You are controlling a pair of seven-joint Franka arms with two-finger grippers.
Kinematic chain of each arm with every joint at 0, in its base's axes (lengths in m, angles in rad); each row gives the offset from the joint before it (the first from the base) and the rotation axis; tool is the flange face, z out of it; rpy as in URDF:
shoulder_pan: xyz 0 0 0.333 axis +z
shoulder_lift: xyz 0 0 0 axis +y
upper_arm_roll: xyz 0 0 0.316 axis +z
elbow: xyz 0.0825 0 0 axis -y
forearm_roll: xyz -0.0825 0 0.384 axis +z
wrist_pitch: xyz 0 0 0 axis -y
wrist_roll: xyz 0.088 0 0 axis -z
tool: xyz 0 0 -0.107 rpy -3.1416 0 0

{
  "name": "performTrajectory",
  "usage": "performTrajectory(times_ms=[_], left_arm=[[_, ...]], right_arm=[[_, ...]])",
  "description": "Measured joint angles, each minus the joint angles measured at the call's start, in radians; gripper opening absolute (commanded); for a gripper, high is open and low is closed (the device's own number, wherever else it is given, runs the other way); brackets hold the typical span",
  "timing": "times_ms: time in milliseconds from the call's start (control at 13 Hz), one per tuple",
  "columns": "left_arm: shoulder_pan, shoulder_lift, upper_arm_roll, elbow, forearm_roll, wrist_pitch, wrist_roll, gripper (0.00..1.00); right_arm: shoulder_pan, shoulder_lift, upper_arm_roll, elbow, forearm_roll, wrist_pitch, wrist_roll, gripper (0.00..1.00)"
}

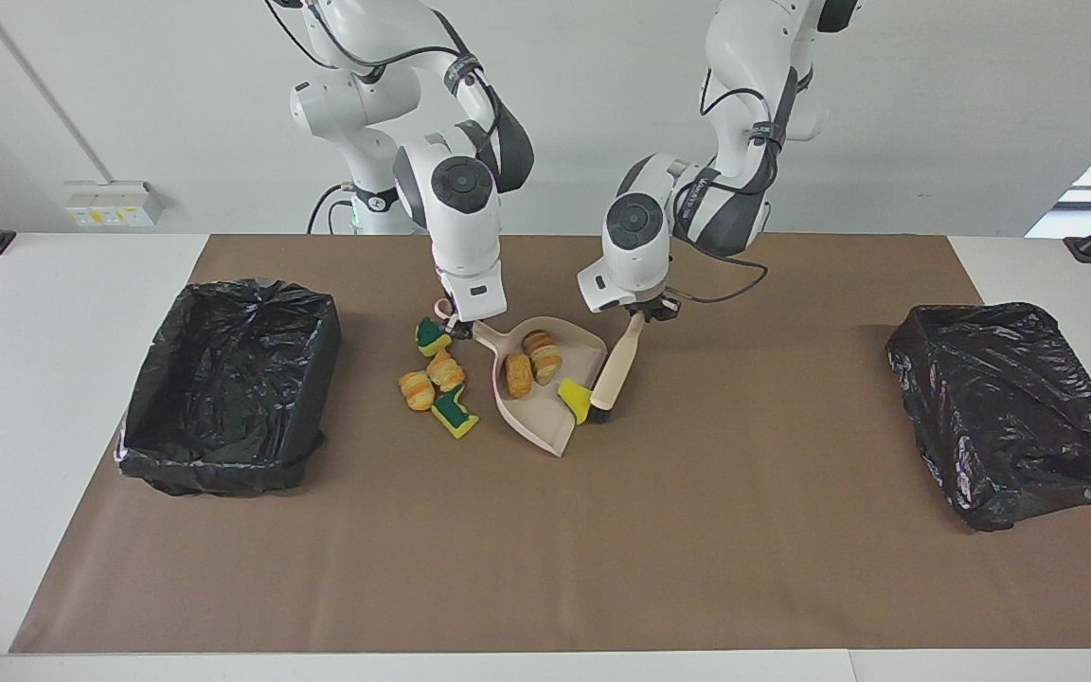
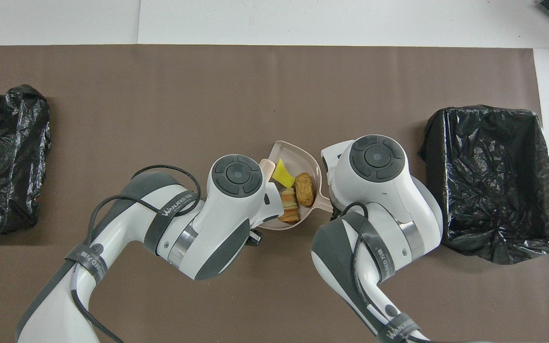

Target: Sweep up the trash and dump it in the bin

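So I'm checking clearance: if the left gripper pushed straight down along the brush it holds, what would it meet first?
Likely the brown mat beside the dustpan: the left gripper points down the brush.

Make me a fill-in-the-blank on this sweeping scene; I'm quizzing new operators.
1. The left pincer is shut on the ____ handle.
2. The right pincer is shut on the ____ handle.
3. ____ bread-like lumps lie in the dustpan.
4. ____ scraps lie on the mat beside the dustpan, toward the right arm's end.

Answers: brush; dustpan; Two; Four

Four scraps (image 1: 437, 379) crowd the dustpan (image 1: 538, 417) on the right arm's side; the brush (image 1: 617, 365) flanks its mouth.
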Motion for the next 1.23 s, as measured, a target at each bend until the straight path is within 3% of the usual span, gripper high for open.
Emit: performTrajectory(times_ms=[617,926,1234], left_arm=[[0.001,-0.014,0.015,0.004,0.010,-0.081,-0.004,0.00],[0.002,-0.046,0.020,0.005,0.074,-0.131,-0.012,0.00],[-0.008,-0.117,0.007,-0.010,0.079,-0.233,-0.224,0.00]], right_arm=[[-0.017,0.000,-0.003,-0.017,0.001,0.039,-0.026,0.00],[-0.036,0.001,-0.003,-0.042,0.068,0.151,-0.119,0.00],[-0.072,-0.008,-0.006,-0.031,0.111,0.166,-0.144,0.00]])
